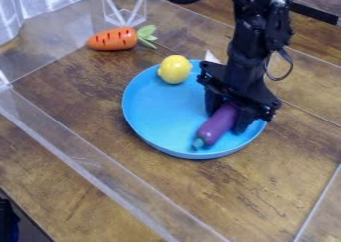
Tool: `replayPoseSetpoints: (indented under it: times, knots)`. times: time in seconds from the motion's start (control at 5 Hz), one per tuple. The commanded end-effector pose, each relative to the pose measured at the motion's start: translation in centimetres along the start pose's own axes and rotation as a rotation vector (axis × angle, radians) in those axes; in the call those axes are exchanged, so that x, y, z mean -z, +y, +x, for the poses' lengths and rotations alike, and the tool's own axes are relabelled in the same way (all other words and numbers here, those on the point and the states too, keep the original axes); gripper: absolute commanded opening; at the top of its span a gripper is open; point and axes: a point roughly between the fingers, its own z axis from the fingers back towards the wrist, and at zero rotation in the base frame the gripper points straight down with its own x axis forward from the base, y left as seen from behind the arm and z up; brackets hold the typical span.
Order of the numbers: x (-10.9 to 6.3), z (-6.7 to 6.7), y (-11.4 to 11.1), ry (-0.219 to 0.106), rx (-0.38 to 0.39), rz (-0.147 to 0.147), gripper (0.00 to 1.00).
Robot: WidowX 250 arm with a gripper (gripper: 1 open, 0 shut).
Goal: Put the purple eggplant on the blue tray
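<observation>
The purple eggplant [213,129] lies tilted in the right part of the blue tray [158,112], its lower end near the tray's front rim. My black gripper [241,107] points down over the eggplant's upper end. One finger stands on each side of it, low inside the tray. The jaws still look spread, and I see no clamp on the eggplant. Its upper tip is hidden behind the fingers.
A yellow lemon-like fruit [173,69] rests at the tray's back rim. An orange carrot [111,39] with green leaves lies at the back left on the wooden table. Clear plastic walls run along the left and front of the table.
</observation>
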Motion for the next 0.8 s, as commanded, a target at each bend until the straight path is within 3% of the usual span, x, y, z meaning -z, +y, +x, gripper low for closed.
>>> replayPoseSetpoints:
  times: [0.0,0.4,0.6]
  knots:
    - [-2.7,1.1,2.3,-0.085,-0.058,0.01,0.0]
    - [-3.0,0.6,3.5,-0.084,-0.11,0.033,0.0]
    - [-2.9,0.3,3.3,-0.076,-0.13,0.04,1.0]
